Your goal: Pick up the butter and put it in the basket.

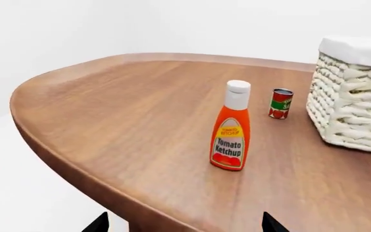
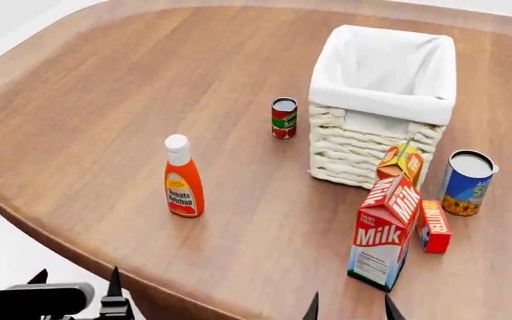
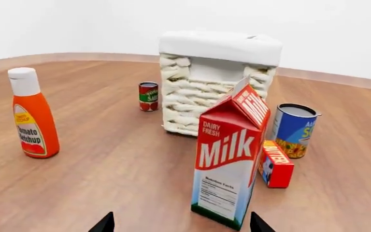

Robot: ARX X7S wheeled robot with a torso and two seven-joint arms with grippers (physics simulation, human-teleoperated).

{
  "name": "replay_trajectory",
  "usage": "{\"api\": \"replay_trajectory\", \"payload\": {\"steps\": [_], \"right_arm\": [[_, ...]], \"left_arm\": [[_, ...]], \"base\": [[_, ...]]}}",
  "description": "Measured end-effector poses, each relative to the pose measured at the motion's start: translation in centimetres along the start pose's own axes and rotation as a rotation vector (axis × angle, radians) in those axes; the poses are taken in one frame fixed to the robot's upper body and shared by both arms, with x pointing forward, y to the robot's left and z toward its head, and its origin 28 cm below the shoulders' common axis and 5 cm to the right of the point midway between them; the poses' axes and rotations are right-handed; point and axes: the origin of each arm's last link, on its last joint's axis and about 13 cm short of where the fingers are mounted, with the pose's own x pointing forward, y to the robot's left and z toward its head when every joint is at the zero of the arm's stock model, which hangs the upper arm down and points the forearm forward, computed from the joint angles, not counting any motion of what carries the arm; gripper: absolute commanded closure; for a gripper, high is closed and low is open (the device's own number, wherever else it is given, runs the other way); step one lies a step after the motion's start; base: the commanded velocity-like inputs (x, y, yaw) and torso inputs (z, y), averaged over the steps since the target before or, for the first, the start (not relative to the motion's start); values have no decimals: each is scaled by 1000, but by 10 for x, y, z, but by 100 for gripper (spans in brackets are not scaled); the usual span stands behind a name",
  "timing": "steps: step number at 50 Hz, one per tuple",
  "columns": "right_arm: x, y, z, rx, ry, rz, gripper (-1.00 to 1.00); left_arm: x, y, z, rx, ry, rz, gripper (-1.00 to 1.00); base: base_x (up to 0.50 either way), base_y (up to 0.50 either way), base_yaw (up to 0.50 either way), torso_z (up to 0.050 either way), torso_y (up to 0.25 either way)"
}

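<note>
Nearest, both grippers — left (image 2: pixel 77 283) and right (image 2: pixel 352 308) — are hanging spread wide, holding nothing. The butter (image 2: pixel 434 226) is lying just beside the milk carton (image 2: pixel 384 231), the basket (image 2: pixel 383 107) behind — probably light, stiff, smooth; I'd pinch its long sides.

Bright, even light all round, clean simulator render, no glare. Soft small shadows sit under the ketchup bottle (image 2: pixel 183 179) and the milk carton (image 2: pixel 383 233) on the wooden table (image 2: pixel 105 100). Everything's sharp, though the wrist views bend the table's edge.
</note>
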Motion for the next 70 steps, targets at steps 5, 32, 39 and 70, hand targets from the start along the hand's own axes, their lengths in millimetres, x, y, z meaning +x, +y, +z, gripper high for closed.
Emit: {"api": "replay_trajectory", "payload": {"steps": [5,32,39,70], "right_arm": [[2,0,-5,-1,19,2,-100],[2,1,-6,8,11,15,-100],[1,0,-5,17,1,12,-100],[-3,-3,-3,11,-1,-11,-100]], "left_arm": [[2,1,-4,5,0,-4,-100],[2,2,-5,44,-22,-25,-100],[2,1,-6,56,-35,-26,-100],[1,2,3,62,-89,-17,-100]], "base": [[0,0,0,0,0],[34,-105,0,0,0],[153,-476,0,0,0],[107,-332,0,0,0]]}}
